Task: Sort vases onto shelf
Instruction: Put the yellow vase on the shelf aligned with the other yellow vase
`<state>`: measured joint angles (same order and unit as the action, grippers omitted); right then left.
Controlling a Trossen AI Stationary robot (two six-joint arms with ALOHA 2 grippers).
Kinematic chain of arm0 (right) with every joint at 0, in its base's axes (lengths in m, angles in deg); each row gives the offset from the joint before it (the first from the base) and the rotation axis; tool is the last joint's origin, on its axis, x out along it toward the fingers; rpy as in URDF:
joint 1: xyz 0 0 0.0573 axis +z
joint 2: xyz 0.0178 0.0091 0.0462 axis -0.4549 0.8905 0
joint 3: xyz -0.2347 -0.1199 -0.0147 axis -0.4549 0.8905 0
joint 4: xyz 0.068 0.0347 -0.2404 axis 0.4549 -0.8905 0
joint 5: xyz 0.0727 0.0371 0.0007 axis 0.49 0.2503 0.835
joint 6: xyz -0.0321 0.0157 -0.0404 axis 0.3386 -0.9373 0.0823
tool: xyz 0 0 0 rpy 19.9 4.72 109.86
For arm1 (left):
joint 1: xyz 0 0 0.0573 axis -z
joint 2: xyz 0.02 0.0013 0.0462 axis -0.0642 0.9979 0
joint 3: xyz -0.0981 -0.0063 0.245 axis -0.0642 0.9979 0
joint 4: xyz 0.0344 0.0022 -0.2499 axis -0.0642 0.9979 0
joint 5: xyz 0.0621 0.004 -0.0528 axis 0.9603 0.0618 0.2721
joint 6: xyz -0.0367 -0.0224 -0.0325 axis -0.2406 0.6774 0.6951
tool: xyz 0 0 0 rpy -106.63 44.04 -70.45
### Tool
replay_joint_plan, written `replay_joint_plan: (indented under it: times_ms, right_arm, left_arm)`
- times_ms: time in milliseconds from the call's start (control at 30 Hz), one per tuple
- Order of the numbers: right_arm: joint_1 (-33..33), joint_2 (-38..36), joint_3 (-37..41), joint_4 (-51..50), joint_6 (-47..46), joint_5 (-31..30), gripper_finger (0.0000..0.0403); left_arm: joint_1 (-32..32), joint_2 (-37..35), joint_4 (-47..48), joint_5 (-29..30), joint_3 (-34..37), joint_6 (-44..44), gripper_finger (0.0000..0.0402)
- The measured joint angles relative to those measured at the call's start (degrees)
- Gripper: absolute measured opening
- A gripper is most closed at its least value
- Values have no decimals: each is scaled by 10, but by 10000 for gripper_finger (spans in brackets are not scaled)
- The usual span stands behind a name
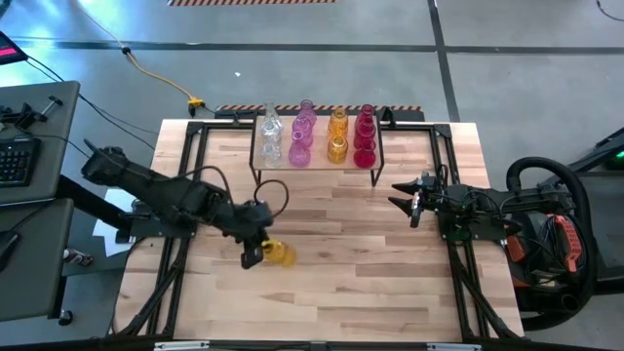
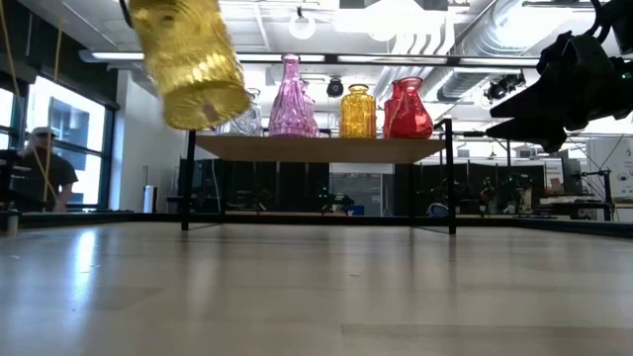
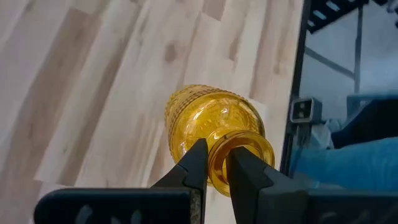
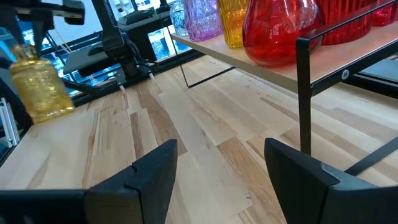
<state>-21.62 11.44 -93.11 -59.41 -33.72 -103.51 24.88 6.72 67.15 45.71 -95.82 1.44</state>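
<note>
**Desk:** What's the setting?

**Photographer:** A butcher-block table point(image 1: 331, 292) in an industrial workspace with a grey concrete floor, pipes and ducts overhead. A person point(image 2: 45, 168) stands by the windows in the room beyond.

**Desk:** Where is the shelf?

**Photographer:** The shelf point(image 1: 317, 156), a light-wood board on thin black wire legs, stands at the table's far edge, near the middle. On it, vases are grouped by colour: clear vases point(image 1: 271, 136) at its left end, then pink-purple vases point(image 1: 302, 136), amber vases point(image 1: 337, 136) and red vases point(image 1: 365, 136) at its right end.

**Desk:** And the arms?

**Photographer:** The left gripper point(image 3: 214, 168) is clenched on the rim of a yellow vase point(image 3: 208, 124), one dark finger inside the mouth and one outside. The vase hangs off the tabletop, tilted, over the table's left half and nearer its front edge, well apart from the shelf. From table height its ribbed body shows high above the wood.

**Desk:** The other one?

**Photographer:** The right gripper point(image 1: 405, 198) waits over the table's right half, near the shelf's right front leg, fingers spread wide and holding nothing.
</note>
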Motion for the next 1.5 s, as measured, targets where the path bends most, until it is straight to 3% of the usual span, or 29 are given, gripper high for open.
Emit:
replay_joint_plan:
  times_ms: [233,500,633,900,1233,1500]
  right_arm:
    - [-1,0,0,2,-3,0,226]
    - [-2,0,0,4,-187,-6,226]
    - [-2,0,0,4,-228,-8,226]
    - [-2,0,0,12,-186,-14,226]
    - [-2,19,0,196,-180,-6,226]
    - [-2,101,-28,311,-177,26,226]
  left_arm:
    - [-41,3,-1,-6,0,-10,31]
    - [-76,3,-17,-17,0,-10,32]
    - [-89,3,-35,-17,0,-5,32]
    - [-106,3,-63,-17,0,-5,33]
    - [-127,3,-107,-52,0,-5,33]
    - [-145,3,-133,-67,0,-5,34]
